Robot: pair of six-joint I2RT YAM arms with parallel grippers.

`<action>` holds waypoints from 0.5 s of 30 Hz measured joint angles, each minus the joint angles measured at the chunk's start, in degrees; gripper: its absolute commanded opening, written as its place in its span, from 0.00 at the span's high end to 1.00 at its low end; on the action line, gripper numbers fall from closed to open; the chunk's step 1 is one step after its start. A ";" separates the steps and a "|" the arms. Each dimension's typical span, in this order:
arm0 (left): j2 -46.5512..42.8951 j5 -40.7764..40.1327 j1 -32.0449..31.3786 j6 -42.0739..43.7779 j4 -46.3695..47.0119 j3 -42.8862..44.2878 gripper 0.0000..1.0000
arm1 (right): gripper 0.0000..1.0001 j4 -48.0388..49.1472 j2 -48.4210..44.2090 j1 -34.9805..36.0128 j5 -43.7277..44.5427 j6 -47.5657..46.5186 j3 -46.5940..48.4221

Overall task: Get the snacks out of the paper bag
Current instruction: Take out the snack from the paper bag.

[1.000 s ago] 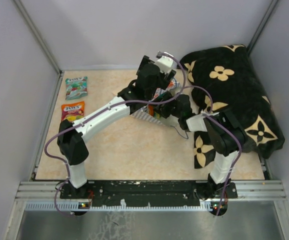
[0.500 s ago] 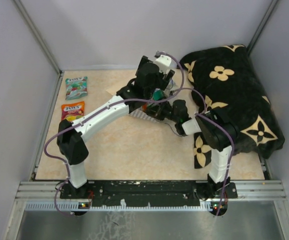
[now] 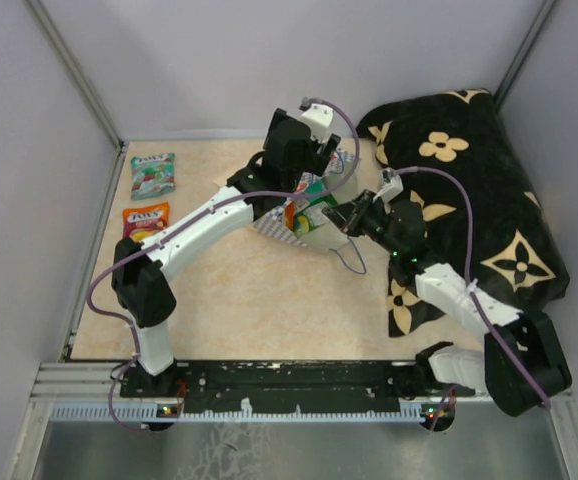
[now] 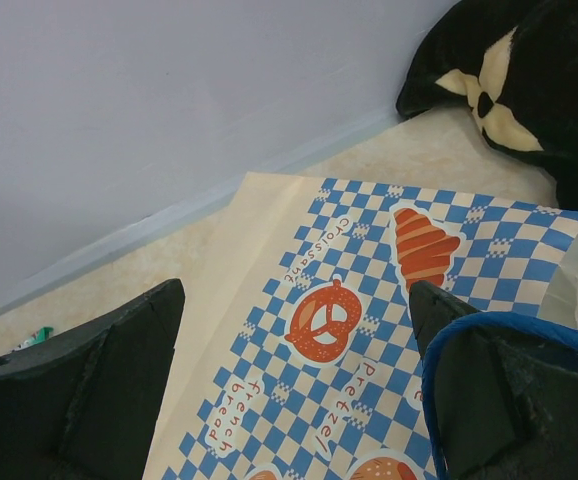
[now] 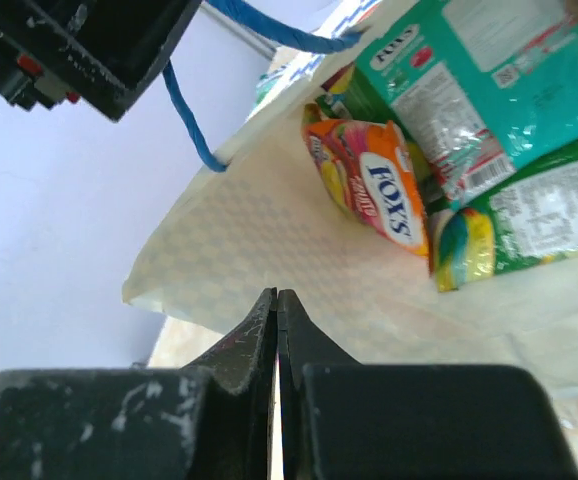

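Beige tabletop, grey walls around. paper bag [image 3: 281, 230] lies on its side near the middle of the far edge, blue-white checkered face with pretzel and croissant prints up, mouth gaping toward the right edge. Several snacks [image 5: 439, 150] sit just inside the mouth: orange packet [image 5: 374, 185] in front, teal packet [image 5: 489, 80] behind it, green packet [image 5: 544, 215] beside and partly under the teal one, all touching. Two more are out on the surface along the left edge: loose teal packet [image 3: 152, 174] by the far-left corner, red-orange packet [image 3: 146, 221] just nearer than it, the two apart. left gripper [image 4: 291, 300] hangs over the bag, fingers [image 4: 99, 390] spread wide, bag face in view between them; blue cord handle [image 4: 509, 322] runs over the edge of one finger. right gripper [image 5: 277, 297] is at the bag mouth, jaws pressed together, tips in the air, clear of the paper, apart from the orange packet. Black cloth [image 3: 469, 190] with cream flowers is bunched in the far-right corner and along the right edge, right arm reaching across its near part.
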 measured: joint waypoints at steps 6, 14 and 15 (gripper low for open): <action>0.00 0.02 0.57 0.02 -0.09 0.00 0.00 | 0.98 -12.41 -6.86 -0.02 4.28 -6.93 -1.77; 0.00 2.40 1.03 -2.62 -2.78 0.00 0.00 | 0.52 -8.09 -0.81 1.66 4.70 -5.95 -2.34; 0.00 2.84 1.03 -3.06 -3.17 0.00 0.00 | 0.51 -5.20 1.38 2.56 4.87 -4.63 -2.36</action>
